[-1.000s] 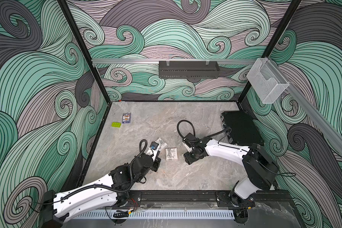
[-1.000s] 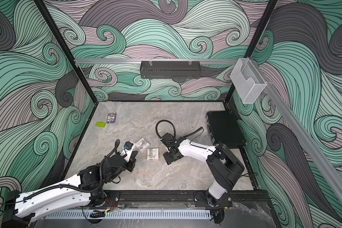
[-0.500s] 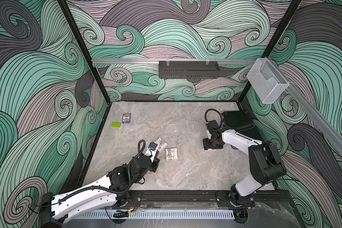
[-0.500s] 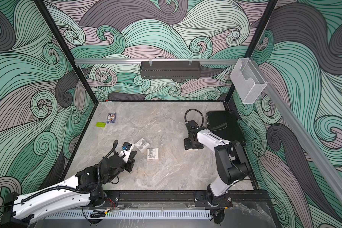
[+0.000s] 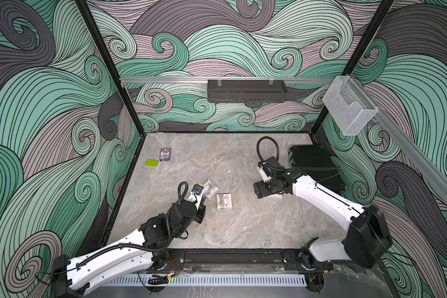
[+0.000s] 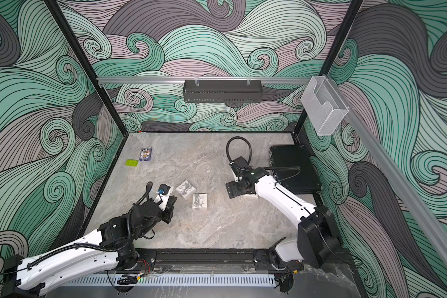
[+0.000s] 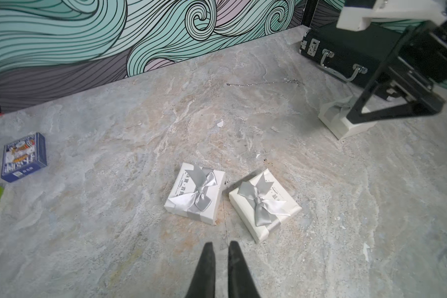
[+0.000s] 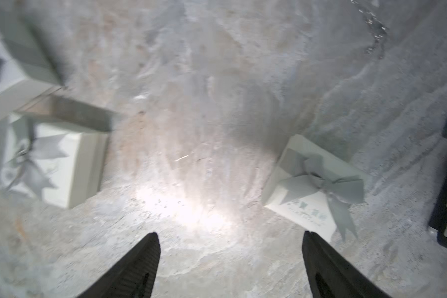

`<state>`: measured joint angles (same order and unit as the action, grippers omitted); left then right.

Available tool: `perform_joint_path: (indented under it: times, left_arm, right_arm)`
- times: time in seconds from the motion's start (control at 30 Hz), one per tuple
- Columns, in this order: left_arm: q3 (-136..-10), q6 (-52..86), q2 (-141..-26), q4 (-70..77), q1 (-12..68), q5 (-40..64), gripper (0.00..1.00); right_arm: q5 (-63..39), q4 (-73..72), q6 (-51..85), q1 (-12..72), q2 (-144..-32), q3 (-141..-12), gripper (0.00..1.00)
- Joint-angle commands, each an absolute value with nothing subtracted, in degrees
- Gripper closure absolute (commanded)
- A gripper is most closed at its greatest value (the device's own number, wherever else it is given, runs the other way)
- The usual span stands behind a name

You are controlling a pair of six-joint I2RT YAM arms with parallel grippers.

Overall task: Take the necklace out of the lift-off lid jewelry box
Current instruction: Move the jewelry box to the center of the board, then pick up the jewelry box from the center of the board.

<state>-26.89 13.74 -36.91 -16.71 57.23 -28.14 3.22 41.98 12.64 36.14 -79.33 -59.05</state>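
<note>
While amid wave-patterned walls (image 5: 217, 51), marbled tabletop (image 5: 217, 160).

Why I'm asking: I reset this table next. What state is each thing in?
Necklace: out, lying loose on the table.
White box: lid on.
Cream box: lid on.
Third box: lid looks on; view blurred.
Black case: shut, lying flat.
Card pack: closed.
Left gripper: barely open, empty.
Right gripper: wide open, empty.

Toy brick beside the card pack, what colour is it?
Lime green; the toy brick shows best in a top view.
</note>
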Motion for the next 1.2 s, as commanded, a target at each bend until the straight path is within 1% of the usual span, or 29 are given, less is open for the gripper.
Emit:
perform_joint_path:
  times: [0.0, 0.07, 0.27, 0.37, 0.4, 0.47, 0.57, 0.63, 0.87, 1.17]
  left_arm:
    - [-28.7, 13.9, -36.8, -18.3, 55.6, -28.1, 0.7]
    - [-28.7, 13.9, -36.5, -18.7, 54.4, -28.0, 0.58]
    - [-27.8, 15.9, -35.1, -19.0, 50.9, -29.3, 0.26]
    - [-27.1, 18.0, -33.5, -20.2, 49.2, -30.9, 0.16]
    - [-26.8, 18.6, -32.9, -20.7, 48.6, -31.3, 0.14]
    - [-26.1, 20.0, -31.5, -21.8, 47.6, -31.9, 0.12]
    - [-24.9, 21.6, -29.5, -22.9, 46.5, -32.4, 0.11]
    - [-24.3, 22.3, -28.4, -23.2, 46.0, -32.6, 0.1]
    - [-23.6, 22.7, -26.6, -23.3, 45.2, -32.4, 0.1]
    - [-23.0, 22.4, -26.8, -22.3, 45.1, -31.3, 0.1]
  right_arm:
    - [0.8, 38.5, 17.9, 41.7, -78.7, -56.8, 0.08]
    - [1.2, 35.8, 19.4, 45.1, -80.2, -56.3, 0.07]
    - [3.7, 35.1, 20.5, 51.5, -89.0, -60.9, 0.05]
    - [5.9, 34.0, 21.8, 53.9, -92.7, -63.4, 0.04]
    - [7.0, 33.7, 22.4, 54.6, -93.6, -64.0, 0.03]
    - [9.0, 33.2, 23.6, 55.9, -95.4, -65.5, 0.02]
    - [9.4, 31.8, 25.6, 57.1, -97.8, -67.1, 0.03]
    - [9.5, 30.9, 26.7, 57.8, -99.2, -67.9, 0.03]
    - [9.4, 31.1, 28.9, 58.8, -104.7, -71.3, 0.08]
    - [9.9, 31.8, 29.6, 59.2, -108.0, -73.7, 0.09]
